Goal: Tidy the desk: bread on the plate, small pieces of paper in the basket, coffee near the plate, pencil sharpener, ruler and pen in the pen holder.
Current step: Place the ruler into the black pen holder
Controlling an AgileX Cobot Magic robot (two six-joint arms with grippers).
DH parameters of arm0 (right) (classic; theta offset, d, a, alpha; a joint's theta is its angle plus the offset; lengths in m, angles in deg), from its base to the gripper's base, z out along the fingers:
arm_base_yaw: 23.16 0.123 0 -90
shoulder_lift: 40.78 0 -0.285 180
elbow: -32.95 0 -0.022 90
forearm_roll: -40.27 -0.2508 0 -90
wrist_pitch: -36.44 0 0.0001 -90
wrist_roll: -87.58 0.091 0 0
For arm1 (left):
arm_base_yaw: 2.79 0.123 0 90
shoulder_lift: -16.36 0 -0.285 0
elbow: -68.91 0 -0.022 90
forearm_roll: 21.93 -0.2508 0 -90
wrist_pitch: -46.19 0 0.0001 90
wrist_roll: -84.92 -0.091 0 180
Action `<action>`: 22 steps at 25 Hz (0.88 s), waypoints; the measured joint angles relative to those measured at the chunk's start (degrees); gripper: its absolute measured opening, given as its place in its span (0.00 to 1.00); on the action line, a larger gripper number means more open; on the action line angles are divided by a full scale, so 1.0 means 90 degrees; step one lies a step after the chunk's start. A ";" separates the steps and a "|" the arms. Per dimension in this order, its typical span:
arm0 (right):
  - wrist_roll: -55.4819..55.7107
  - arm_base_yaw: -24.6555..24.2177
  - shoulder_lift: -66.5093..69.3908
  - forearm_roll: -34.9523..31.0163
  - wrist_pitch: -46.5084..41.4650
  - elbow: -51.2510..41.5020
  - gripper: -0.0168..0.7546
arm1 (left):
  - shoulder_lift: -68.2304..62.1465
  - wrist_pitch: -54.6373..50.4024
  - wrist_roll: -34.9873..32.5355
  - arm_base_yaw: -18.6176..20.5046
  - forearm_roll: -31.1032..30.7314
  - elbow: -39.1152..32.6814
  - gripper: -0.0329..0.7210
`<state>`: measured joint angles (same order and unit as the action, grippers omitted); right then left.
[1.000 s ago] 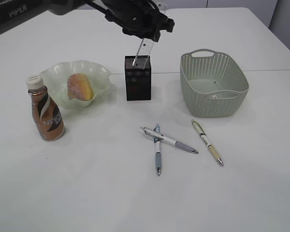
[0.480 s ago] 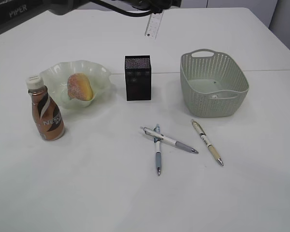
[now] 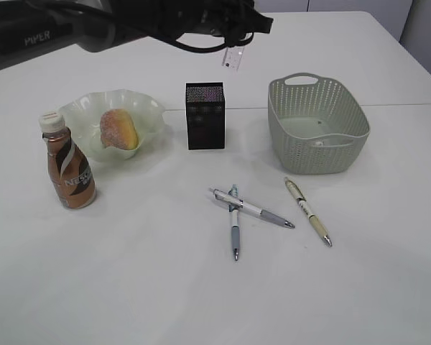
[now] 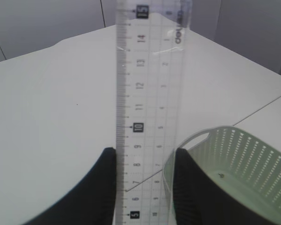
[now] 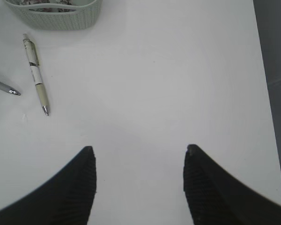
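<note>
Foreground: bare white desk (image 3: 129, 287), open toward the near edge. Mid-ground: three pens (image 3: 253, 209), two crossed; the right claw (image 5: 139, 161) hangs spread and empty over clear desk. Behind: brown coffee bottle (image 3: 69, 169), bread (image 3: 119, 129) in a ruffled translucent plate (image 3: 82, 111), black perforated pen holder (image 3: 205, 115), lattice basket (image 3: 317, 123). Far: the left claw (image 4: 145, 164) pinches a clear ruler (image 3: 233, 56) above the holder, its arm cut off by the frame top

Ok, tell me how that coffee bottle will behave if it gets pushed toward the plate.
The coffee bottle stands tall on a narrow base, so a push near the cap would probably tip it. It looks full, so likely heavy for its size. Its round body may roll once down.
</note>
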<state>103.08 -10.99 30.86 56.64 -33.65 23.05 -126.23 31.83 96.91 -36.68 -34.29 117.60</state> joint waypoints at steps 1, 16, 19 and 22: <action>0.0000 0.0000 0.0000 0.0003 0.0000 0.0000 0.63 | 0.0017 0.0170 0.0000 0.0000 0.0000 -0.0159 0.35; 0.0000 0.0000 0.0000 0.0029 0.0021 0.0000 0.63 | 0.0244 0.2645 0.0010 0.0419 0.0464 -0.1748 0.35; 0.0000 0.0000 0.0000 0.0121 0.0068 0.0000 0.63 | 0.0244 0.2753 0.0010 0.0472 0.0479 -0.1748 0.35; 0.0000 0.0000 0.0000 0.0197 0.0068 0.0000 0.63 | 0.0206 0.2809 0.0010 0.0524 0.0494 -0.1748 0.35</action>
<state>103.08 -10.99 30.86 58.41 -33.03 23.05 -124.37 57.11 96.99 -31.96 -29.84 101.87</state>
